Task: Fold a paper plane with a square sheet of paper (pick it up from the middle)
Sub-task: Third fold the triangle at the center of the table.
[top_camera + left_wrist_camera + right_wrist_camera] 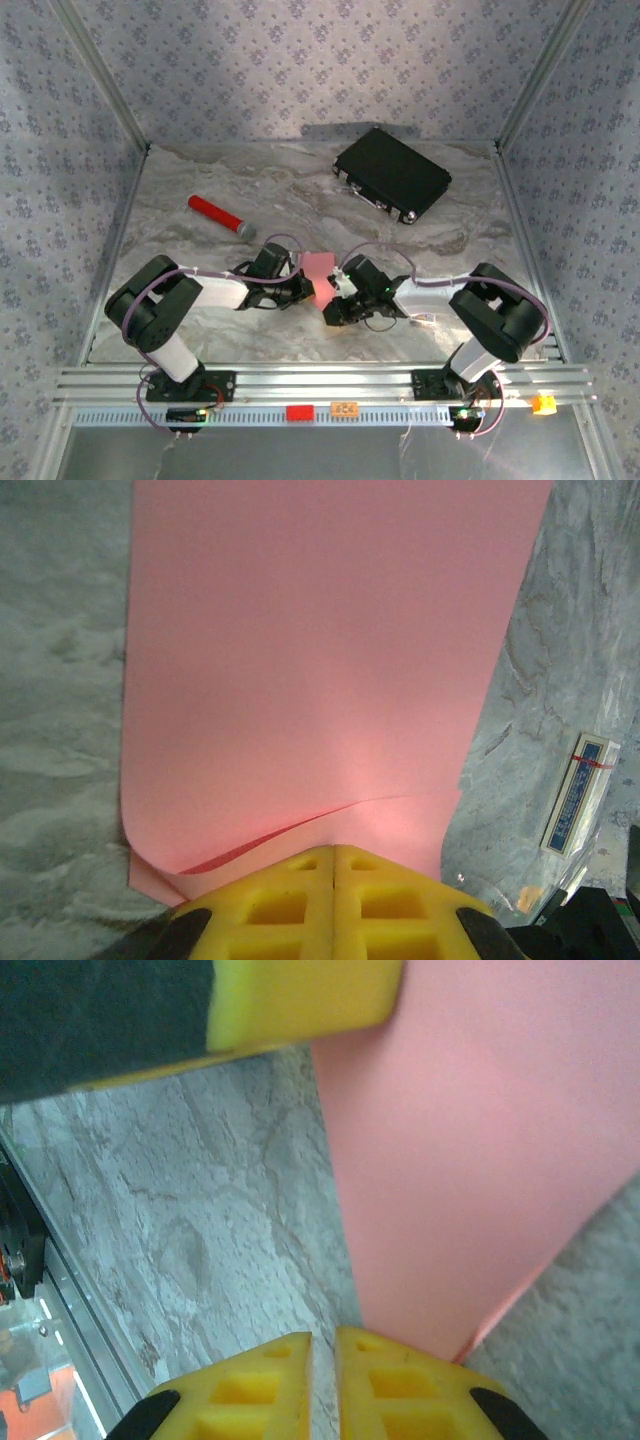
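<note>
The salmon-pink square sheet of paper (318, 270) lies between the two arms at the table's middle front. In the left wrist view the paper (330, 660) lies doubled, with one layer's curved edge lifting off the other just ahead of the fingers. My left gripper (334, 852) is shut on its near edge, the yellow jaws pressed together. My right gripper (323, 1345) stands open by a narrow slit with bare table showing through it. The paper (480, 1160) rests against the outer side of its right finger, not in the slit. My left gripper's finger (300, 995) crosses the top of that view.
A black case (392, 175) lies at the back right. A red cylinder with a grey cap (220, 215) lies at the left. A small printed card (578, 792) sits on the marble near the right arm. The aluminium rail (320, 385) runs along the front edge.
</note>
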`<state>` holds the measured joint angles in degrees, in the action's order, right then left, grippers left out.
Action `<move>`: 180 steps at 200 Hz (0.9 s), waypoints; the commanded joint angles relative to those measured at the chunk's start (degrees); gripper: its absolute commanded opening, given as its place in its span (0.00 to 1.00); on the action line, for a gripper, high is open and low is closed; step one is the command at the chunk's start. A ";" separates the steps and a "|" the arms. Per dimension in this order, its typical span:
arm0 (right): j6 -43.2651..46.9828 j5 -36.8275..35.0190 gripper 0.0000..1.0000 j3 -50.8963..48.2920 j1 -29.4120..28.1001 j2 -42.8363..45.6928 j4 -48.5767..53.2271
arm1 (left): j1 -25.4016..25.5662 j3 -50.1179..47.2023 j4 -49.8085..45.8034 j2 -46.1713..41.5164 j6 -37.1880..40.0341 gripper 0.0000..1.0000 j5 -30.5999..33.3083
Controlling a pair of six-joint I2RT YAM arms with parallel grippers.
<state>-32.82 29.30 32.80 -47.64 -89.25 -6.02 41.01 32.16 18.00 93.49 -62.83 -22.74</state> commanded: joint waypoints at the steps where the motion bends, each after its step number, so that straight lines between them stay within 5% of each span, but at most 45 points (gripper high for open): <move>1: -1.56 0.92 0.16 -1.27 0.19 1.91 4.83 | -0.06 -0.85 -6.32 2.13 1.31 0.00 3.42; 42: -2.78 2.46 0.12 1.93 0.23 6.42 4.56 | -0.01 -0.87 -6.24 1.39 1.48 0.00 2.85; 109: -0.79 -0.34 0.08 12.68 0.82 -5.27 8.02 | -0.01 -0.96 -6.73 1.21 1.89 0.00 3.20; 180: -3.78 -0.68 0.08 5.34 1.68 -6.47 6.95 | 0.01 -0.45 -7.23 0.90 2.72 0.00 3.70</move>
<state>-34.54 29.02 42.09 -46.19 -96.79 -0.80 41.01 32.23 17.82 93.47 -61.98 -22.74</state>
